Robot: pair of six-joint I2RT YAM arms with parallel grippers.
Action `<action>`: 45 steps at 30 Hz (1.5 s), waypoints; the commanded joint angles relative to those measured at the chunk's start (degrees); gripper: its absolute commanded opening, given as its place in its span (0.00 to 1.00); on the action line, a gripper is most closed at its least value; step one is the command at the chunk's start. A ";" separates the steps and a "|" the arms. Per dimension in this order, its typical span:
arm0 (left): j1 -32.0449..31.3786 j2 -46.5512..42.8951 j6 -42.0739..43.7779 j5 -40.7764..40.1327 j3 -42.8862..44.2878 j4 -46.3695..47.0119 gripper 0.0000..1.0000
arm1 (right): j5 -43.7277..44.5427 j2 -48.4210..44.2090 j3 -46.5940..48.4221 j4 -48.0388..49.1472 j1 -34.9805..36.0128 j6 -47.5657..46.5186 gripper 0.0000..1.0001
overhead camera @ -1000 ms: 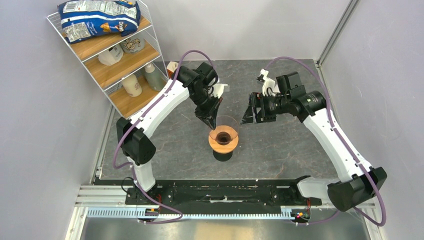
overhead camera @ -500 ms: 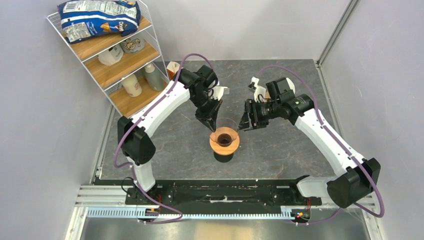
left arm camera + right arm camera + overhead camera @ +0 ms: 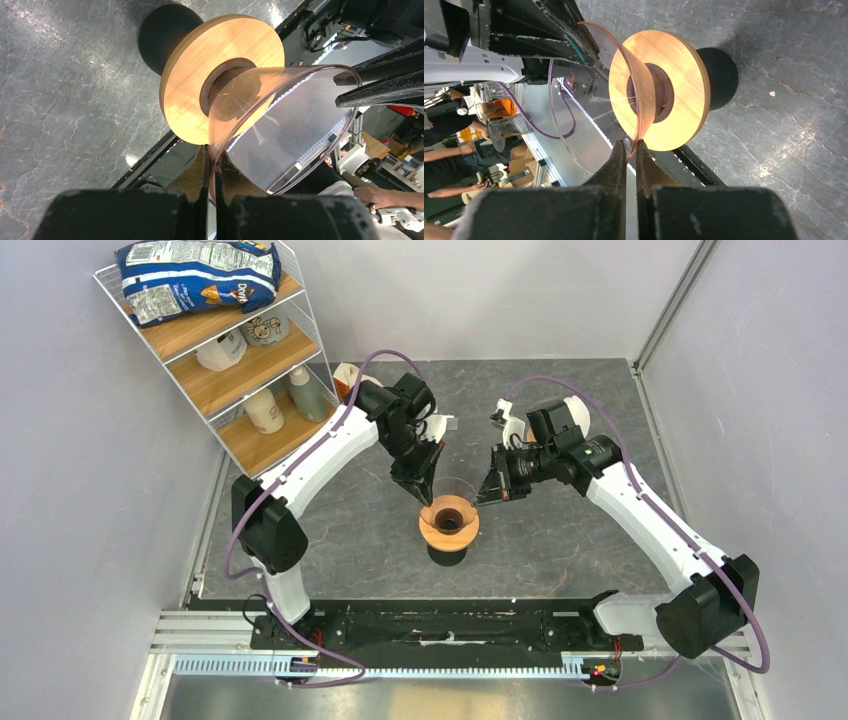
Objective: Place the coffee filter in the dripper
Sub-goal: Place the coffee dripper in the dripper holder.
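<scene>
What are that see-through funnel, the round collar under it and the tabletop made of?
Funnel: clear glass or perhaps plastic, glossy; you see straight through, with reflections. Collar: light wood, smooth matte, visible grain. Tabletop: dark grey stone-like slab, veined; possibly printed.

a white wire shelf [image 3: 215, 385] with wooden boards stands by the far left corner of the dark stone surface [image 3: 560, 540]. a blue and white snack bag [image 3: 197, 275] lies on its top board. lower boards hold a white jug [image 3: 222, 350], a pale jar [image 3: 265, 330], a white bottle [image 3: 264, 412] and a greyish bottle [image 3: 312, 395]. an orange and white carton [image 3: 345, 378] stands just right of the shelf.
</scene>
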 commanded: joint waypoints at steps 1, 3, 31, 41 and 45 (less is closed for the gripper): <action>-0.49 -1.99 0.03 -3.54 -1.49 3.37 0.02 | 4.37 -0.85 -4.26 3.08 1.58 -5.23 0.00; -0.88 -2.48 0.20 -4.30 -2.29 4.12 0.02 | 5.69 -1.68 -5.50 4.05 2.16 -6.74 0.00; -2.03 -3.99 0.12 -7.31 -12.10 10.50 0.04 | 11.82 0.08 -11.88 6.70 4.84 -10.65 0.00; -2.05 -3.64 -0.14 -7.40 -13.77 11.73 0.10 | 12.89 1.12 -12.92 6.82 4.83 -10.54 0.00; -2.03 -3.26 -0.25 -7.27 -13.47 11.80 0.11 | 12.69 1.69 -13.14 6.78 4.82 -9.79 0.00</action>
